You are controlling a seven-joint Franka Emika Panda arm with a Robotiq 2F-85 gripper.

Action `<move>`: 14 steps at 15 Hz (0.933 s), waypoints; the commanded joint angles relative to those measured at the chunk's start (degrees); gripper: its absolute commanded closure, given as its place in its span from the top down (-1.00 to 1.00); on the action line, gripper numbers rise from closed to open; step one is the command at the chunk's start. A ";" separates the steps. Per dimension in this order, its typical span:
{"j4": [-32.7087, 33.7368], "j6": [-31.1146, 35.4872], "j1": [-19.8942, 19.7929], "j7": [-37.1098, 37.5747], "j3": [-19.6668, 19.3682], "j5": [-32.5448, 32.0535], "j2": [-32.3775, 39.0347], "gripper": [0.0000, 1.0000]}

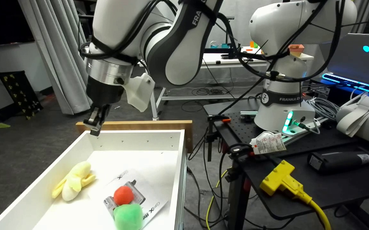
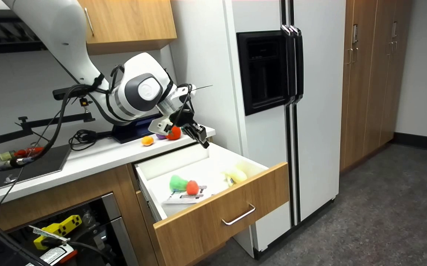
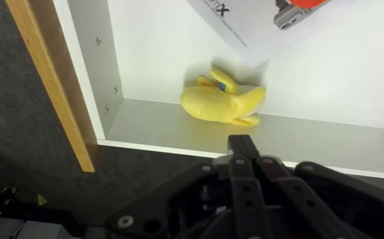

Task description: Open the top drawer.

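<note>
The top drawer [image 2: 213, 232] stands pulled out from the cabinet, its tan wooden front well clear of the counter. A metal handle [image 2: 240, 217] is fixed to that front. White inner walls and floor of the top drawer [image 1: 133, 140] show in both exterior views and the wrist view. My gripper [image 3: 239, 136] is shut, fingertips pressed together with nothing between them. In the wrist view the fingertips overlap a side wall of the top drawer [image 3: 165, 149]. In an exterior view the gripper [image 1: 94, 131] appears near the drawer's front corner, apart from the handle.
Inside the drawer lie a yellow plush toy [image 3: 212, 103], a red ball [image 1: 123, 195], a green soft toy [image 1: 128, 217] and a printed sheet [image 3: 228, 23]. A fridge [image 2: 317, 92] stands beside the drawer. A white counter [image 2: 99, 157] runs behind, and a black table [image 1: 299, 204] is nearby.
</note>
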 commanded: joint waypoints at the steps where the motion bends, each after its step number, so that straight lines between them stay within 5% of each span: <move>1: -2.85 -0.23 -3.24 -6.28 4.60 -1.60 -7.48 -0.46; 10: -5.52 -3.25 -11.40 -19.04 15.08 1.04 -14.13 0.88; 14: -5.43 -4.16 -12.99 -22.12 16.20 1.50 -14.37 1.00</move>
